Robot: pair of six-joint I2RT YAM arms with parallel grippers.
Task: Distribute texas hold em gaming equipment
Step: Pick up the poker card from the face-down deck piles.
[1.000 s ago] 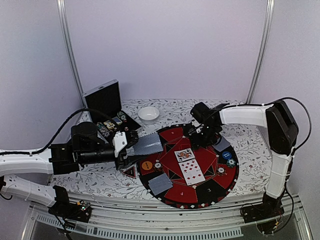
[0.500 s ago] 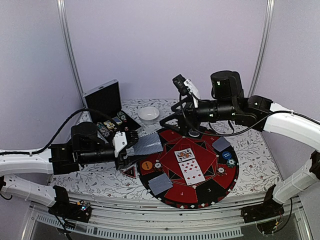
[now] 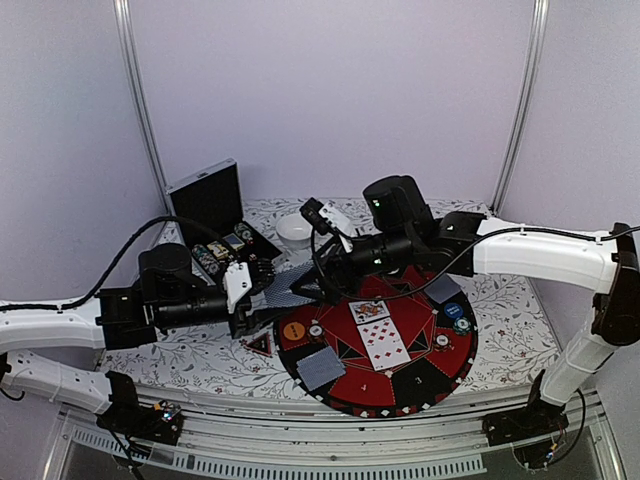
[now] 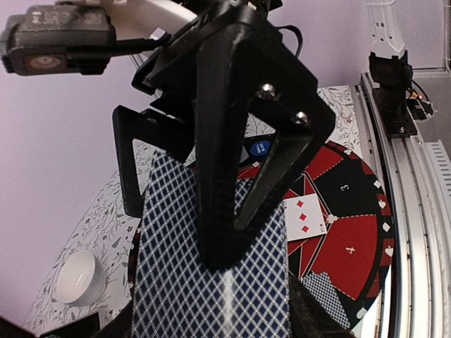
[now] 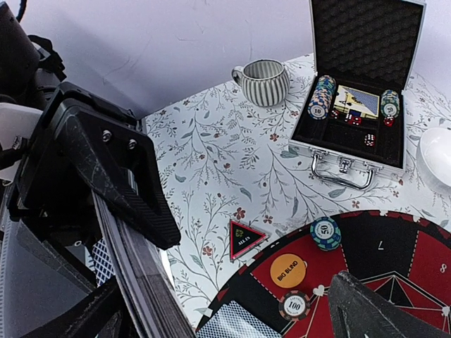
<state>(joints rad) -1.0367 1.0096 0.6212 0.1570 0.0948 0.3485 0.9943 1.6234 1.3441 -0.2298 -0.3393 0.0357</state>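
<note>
My left gripper point(image 3: 262, 290) is shut on a deck of cards point(image 3: 292, 287) with blue-checked backs and holds it above the mat's left edge. In the left wrist view the deck point(image 4: 176, 289) fills the lower frame. My right gripper point(image 3: 305, 288) is open at the deck. One of its fingers point(image 4: 218, 211) lies over the top card and the other point(image 4: 129, 172) stands beside the deck. In the right wrist view the deck point(image 5: 137, 282) shows edge-on. On the mat lie face-up cards point(image 3: 377, 330), face-down cards point(image 3: 320, 368), an orange button point(image 5: 287, 270), a blue button point(image 3: 453, 310) and chips point(image 5: 294, 305).
The round red-and-black mat point(image 3: 420, 385) covers the table's middle. The open silver case point(image 5: 359, 91) with chip stacks stands at the back left. Beside it are a striped cup point(image 5: 262, 81) and a white bowl point(image 3: 297, 228). A black triangular marker point(image 5: 246, 239) lies off the mat's left edge.
My right arm has swung from the mat's back right across to the left and now reaches the deck. My left arm and the deck have not moved.
</note>
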